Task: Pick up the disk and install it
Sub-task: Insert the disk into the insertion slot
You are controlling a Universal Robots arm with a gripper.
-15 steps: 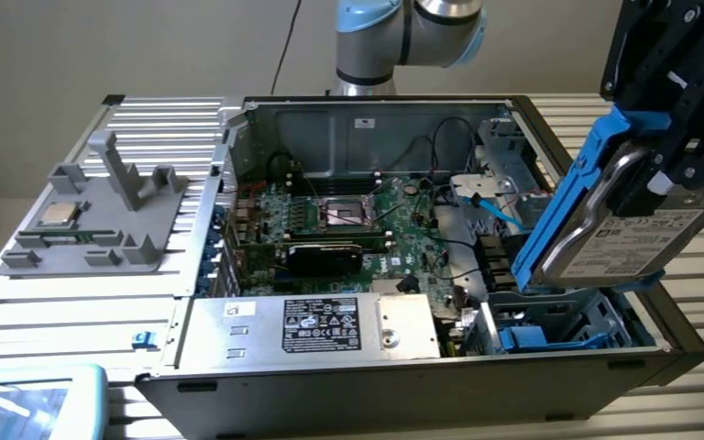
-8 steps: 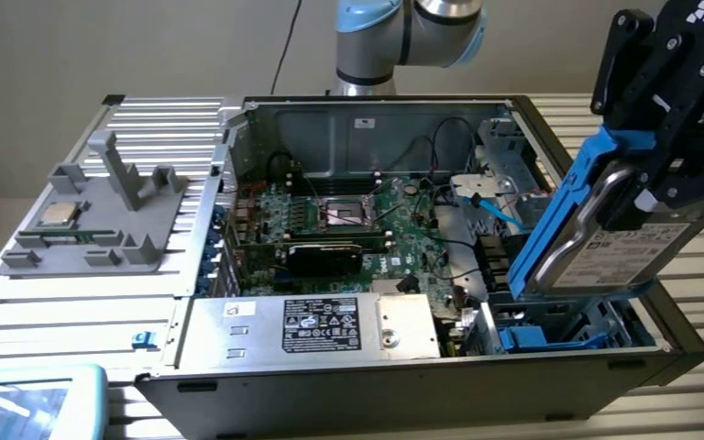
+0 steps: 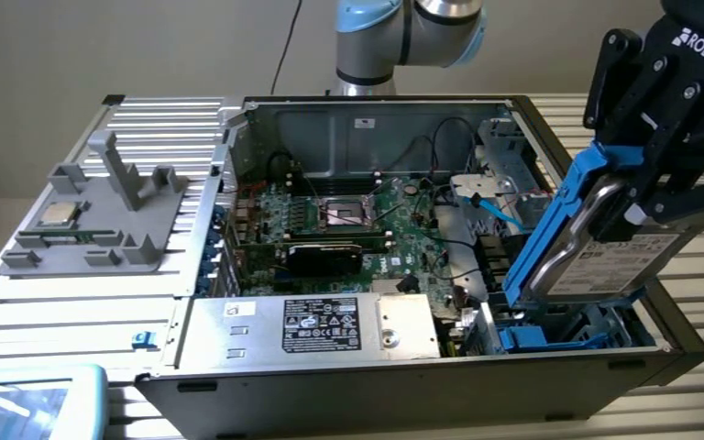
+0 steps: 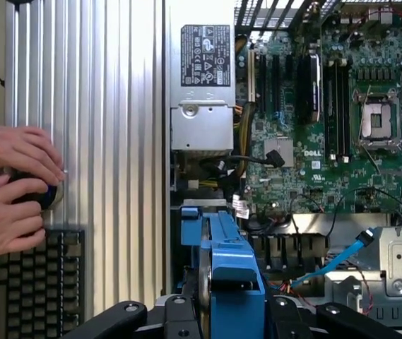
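The disk [image 3: 599, 264], a grey metal drive with a white barcode label in a blue carrier frame, hangs tilted on edge over the open computer case's corner at the exterior view's right. My black gripper [image 3: 631, 197] is shut on its upper part. The disk's lower end sits just above the blue drive bay [image 3: 560, 335] inside the case. The wrist view looks along the disk [image 4: 227, 261] edge-on, with my gripper [image 4: 225, 321] clamped on both of its sides.
The case [image 3: 389, 371] holds a green motherboard [image 3: 365, 220], a silver power supply box [image 3: 327, 325] and a blue cable [image 3: 499, 206]. A grey fixture [image 3: 95, 220] with a small silver chip [image 3: 59, 215] stands on the ribbed table. A person's hands [image 4: 10, 191] rest beside a keyboard [image 4: 42, 282].
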